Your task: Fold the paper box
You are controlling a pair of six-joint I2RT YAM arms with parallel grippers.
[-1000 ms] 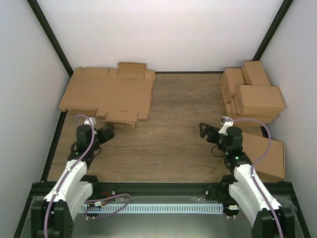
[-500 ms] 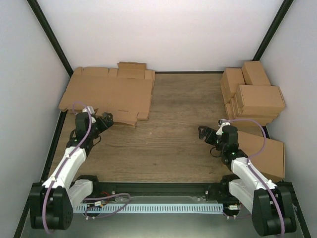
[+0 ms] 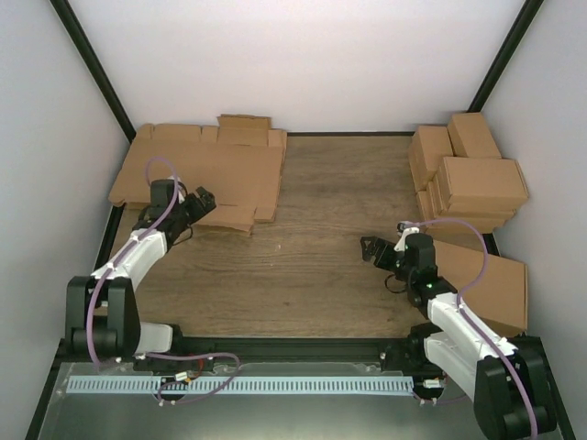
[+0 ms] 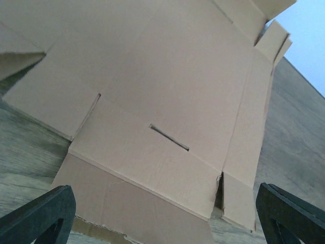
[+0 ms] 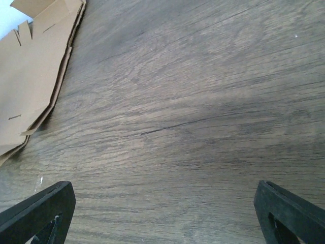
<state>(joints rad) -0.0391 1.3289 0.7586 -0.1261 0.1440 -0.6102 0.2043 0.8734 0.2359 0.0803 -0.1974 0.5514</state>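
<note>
- Left end effector: jaws spread to their widest and gripping nothing. From overhead it overlapped the near edge of the card, so contact could not be judged. Its own camera caught only two dark fingertips at the lower corners.
- Right end effector: equally wide and empty, over bare bench toward 4 o'clock, with only its tips in frame in its own view.
- Paper box: still an unfolded die-cut sheet, lying flat on top of the stack at 10 o'clock. The wrist view cropped its top and left margins. The sheets beneath could not be counted.
- Orientation: overhead, its long axis ran 9 to 3 o'clock. One tab pointed to 12 and notched flaps to 6.
- Cartons: piled at 2 o'clock, partly overlapping one another.
</note>
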